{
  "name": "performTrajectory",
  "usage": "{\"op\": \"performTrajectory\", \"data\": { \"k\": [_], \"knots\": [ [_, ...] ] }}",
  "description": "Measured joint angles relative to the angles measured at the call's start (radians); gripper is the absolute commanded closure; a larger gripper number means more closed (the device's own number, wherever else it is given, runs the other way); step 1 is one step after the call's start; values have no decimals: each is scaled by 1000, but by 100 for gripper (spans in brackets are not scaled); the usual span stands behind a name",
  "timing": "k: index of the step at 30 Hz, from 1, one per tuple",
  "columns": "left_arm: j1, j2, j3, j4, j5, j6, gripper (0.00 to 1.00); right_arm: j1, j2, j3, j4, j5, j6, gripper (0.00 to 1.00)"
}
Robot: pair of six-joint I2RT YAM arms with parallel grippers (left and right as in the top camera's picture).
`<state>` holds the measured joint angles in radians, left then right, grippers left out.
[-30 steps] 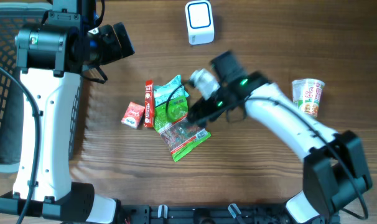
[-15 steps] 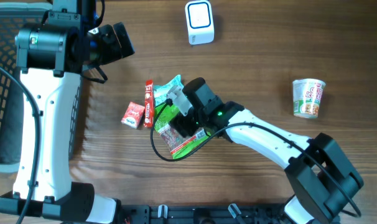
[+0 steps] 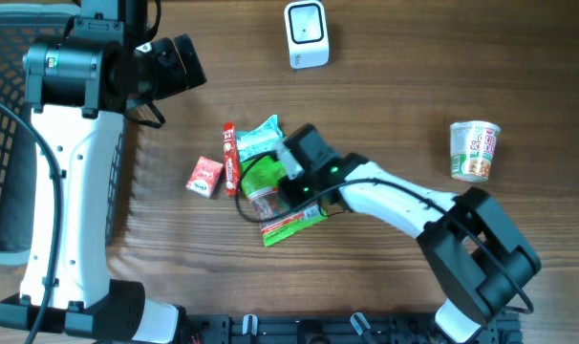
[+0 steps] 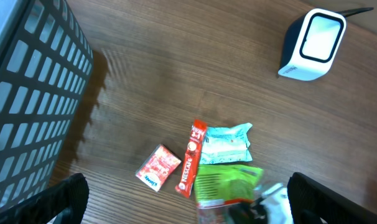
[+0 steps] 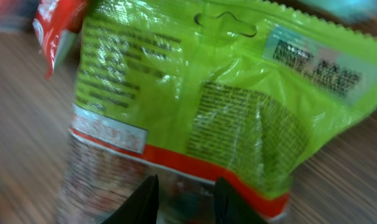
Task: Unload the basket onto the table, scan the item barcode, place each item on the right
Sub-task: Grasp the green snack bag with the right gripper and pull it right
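A green snack packet (image 3: 255, 178) with a clear lower part lies mid-table; the right wrist view shows its printed back (image 5: 226, 93) close up. My right gripper (image 3: 278, 197) is down on it, its two dark fingertips (image 5: 152, 186) drawn close together on the clear lower part, right gripper (image 5: 186, 184) shut on the packet. The white barcode scanner (image 3: 306, 33) stands at the far edge, also visible from the left wrist (image 4: 313, 43). My left gripper (image 3: 180, 62) hovers high at the far left, wide open and holding nothing (image 4: 195, 205).
Next to the green packet lie a red Nescafe stick (image 3: 230, 160), a small red box (image 3: 204, 177) and a teal packet (image 3: 261, 139). A cup of noodles (image 3: 474, 150) stands at the right. A dark mesh basket (image 3: 3, 124) fills the left edge.
My right arm swung left and down onto the green packet and its jaws closed from wide to narrow on it. The packet has shifted and crumpled a little. The left arm stayed still.
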<state>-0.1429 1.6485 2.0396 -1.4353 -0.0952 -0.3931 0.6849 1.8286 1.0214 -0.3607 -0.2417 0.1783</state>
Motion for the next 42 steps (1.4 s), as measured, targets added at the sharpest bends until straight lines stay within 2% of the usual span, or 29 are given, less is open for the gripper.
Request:
{"op": "performTrajectory", "data": {
  "k": [3,8,9,11,14,18,20,26,31,35,42],
  "knots": [
    [0,0,0,0,0,0,0,-87,-23,0,-119,9,45,73],
    [0,0,0,0,0,0,0,-234,-34,2,-299,69,120,72],
    [0,0,0,0,0,0,0,-264,-35,2,-326,76,134,68],
    [0,0,0,0,0,0,0,-319,-35,1,-360,82,139,54],
    [0,0,0,0,0,0,0,-400,-40,2,-385,39,67,35],
    [0,0,0,0,0,0,0,-435,-71,18,-469,-5,-48,21],
    [0,0,0,0,0,0,0,-435,-109,49,-491,-13,-97,2],
    [0,0,0,0,0,0,0,-435,-242,102,-475,84,-221,0],
    [0,0,0,0,0,0,0,-435,-214,39,-309,139,-358,0],
    [0,0,0,0,0,0,0,-435,-146,-27,-262,88,-456,0],
    [0,0,0,0,0,0,0,-437,-84,-63,-266,33,-469,1]
  ]
}}
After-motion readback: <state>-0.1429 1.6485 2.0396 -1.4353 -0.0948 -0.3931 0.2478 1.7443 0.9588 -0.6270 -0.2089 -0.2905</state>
